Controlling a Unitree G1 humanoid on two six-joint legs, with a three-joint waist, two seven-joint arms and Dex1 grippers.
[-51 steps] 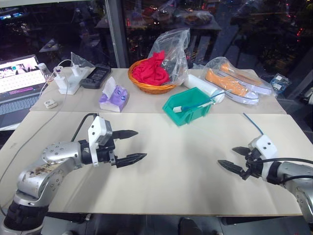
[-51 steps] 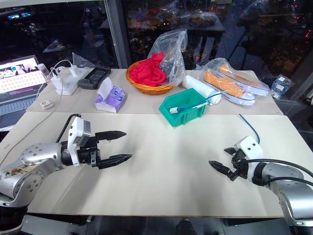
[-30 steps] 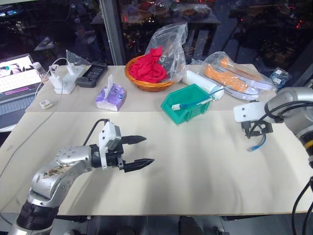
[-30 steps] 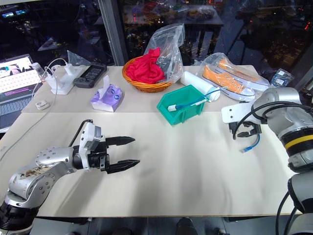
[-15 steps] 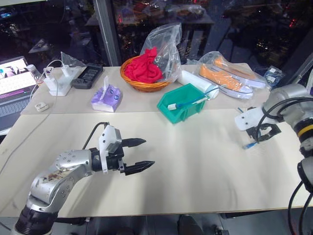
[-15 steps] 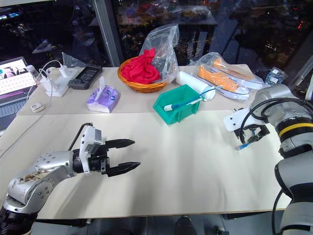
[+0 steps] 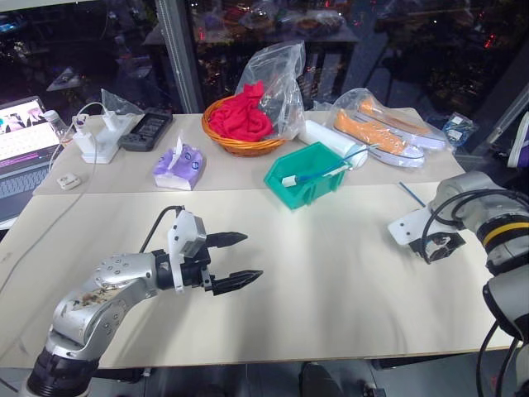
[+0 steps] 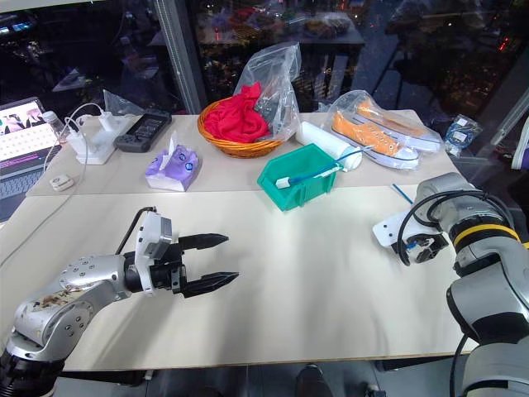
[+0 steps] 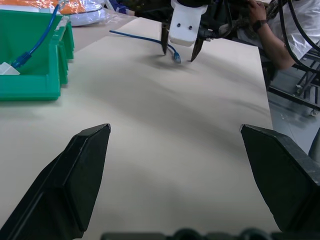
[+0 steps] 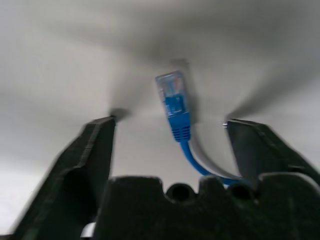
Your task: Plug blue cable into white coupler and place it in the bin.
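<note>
The bin (image 7: 307, 178) sits on the table (image 7: 331, 281) toward the back centre, with a cable and a coupler (image 7: 291, 181) inside it. Behind it to the left stands a wicker basket (image 7: 242, 145), and a tissue pack (image 7: 180, 162) lies further left. A power strip (image 7: 97, 145) lies at the far left rear. Shoes in a bag (image 7: 382, 136) lie right of the bin. The blue cable (image 9: 145, 38) lies on the table near the right edge, its plug (image 10: 172, 97) between the fingers of the right gripper (image 9: 179, 49). The left gripper (image 7: 235, 260) hangs over the table's front left.
</note>
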